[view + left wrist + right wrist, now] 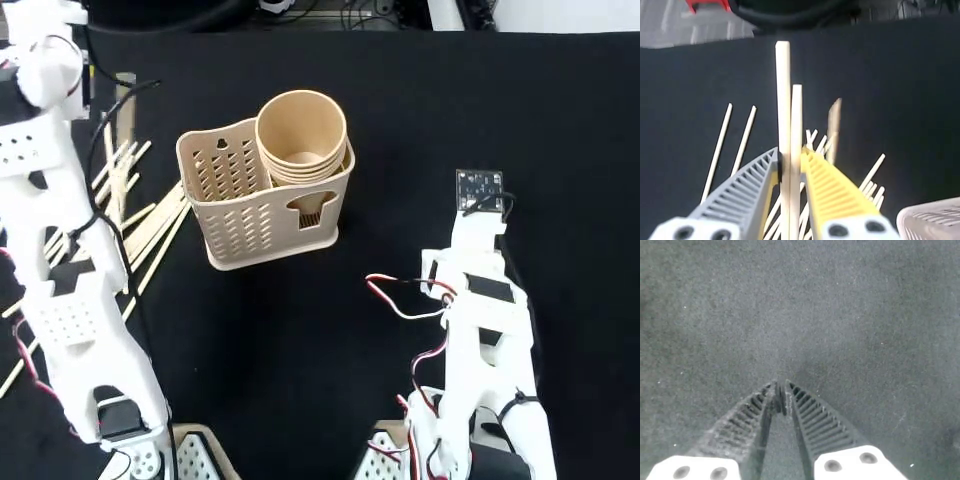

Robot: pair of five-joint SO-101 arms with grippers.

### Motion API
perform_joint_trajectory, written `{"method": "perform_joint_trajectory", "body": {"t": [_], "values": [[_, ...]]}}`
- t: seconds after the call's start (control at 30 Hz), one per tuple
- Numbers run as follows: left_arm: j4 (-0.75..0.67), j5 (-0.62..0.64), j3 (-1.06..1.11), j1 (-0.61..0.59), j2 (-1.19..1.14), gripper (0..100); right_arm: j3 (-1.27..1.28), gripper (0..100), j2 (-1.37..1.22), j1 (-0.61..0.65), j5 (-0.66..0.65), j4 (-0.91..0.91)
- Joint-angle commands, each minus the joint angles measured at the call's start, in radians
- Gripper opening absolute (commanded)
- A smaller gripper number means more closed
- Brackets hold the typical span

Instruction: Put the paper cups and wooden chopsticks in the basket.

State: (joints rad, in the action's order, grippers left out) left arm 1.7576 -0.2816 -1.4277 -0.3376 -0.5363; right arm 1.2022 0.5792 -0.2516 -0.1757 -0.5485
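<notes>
Left gripper: we are pinching two pale wooden chopsticks.
Right gripper: resting closed, empty.
Tip: we are holding them above the table, to the left of the beige slotted plastic basket.

Quantities present: one basket; one nested stack of cups inside it, showing about four rims; and more than ten chopsticks, which overlap too much for an exact count.
</notes>
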Motion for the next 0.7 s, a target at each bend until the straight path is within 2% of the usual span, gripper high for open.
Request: {"method": "perform_joint_trajectory", "body": {"t": [0.0,0.53,0.67], "values": [[0.002,0.014,-0.027,0.001,0.103,3,-0.004,2.1,0.001,0.005,-0.005,0.017],[0.002,0.305,-0.036,0.008,0.353,3,-0.004,2.1,0.001,0.006,-0.005,0.017],[0.002,0.328,-0.036,0.054,0.460,3,-0.004,2.1,0.001,0.006,-0.005,0.017]]}}
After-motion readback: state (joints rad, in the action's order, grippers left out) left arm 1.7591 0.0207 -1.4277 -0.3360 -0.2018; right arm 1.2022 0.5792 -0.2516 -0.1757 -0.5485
